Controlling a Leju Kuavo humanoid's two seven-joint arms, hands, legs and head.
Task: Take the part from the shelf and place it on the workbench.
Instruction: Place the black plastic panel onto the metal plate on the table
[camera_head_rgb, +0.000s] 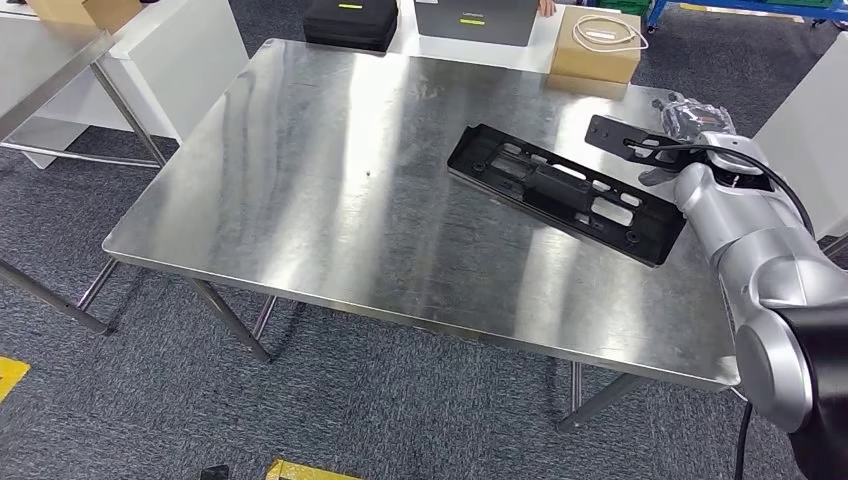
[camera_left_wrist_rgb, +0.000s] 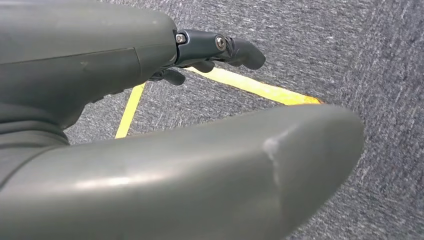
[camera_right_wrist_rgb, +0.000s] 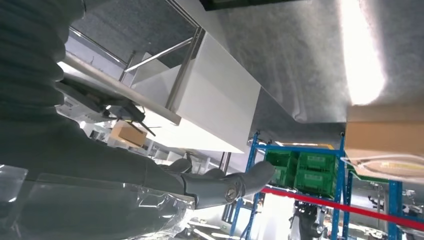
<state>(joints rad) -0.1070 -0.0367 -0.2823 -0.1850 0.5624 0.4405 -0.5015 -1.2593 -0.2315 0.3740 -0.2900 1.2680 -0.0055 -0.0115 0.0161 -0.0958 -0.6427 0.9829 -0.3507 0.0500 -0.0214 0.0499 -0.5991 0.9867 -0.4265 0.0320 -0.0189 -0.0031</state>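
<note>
The part is a long black plastic frame with cut-outs. It lies flat and slanted on the right half of the steel workbench. My right hand hovers over the bench's far right corner, just beyond the part's right end and apart from it. In the right wrist view the right hand has a finger stretched out straight and grips nothing, and a clear plastic film lies against its lower side. My left hand hangs over grey carpet with its fingers loose and nothing in them.
A cardboard box with a white cable on it sits at the bench's far edge, beside a grey box and a black case. A white table stands to the left. Yellow tape marks the floor.
</note>
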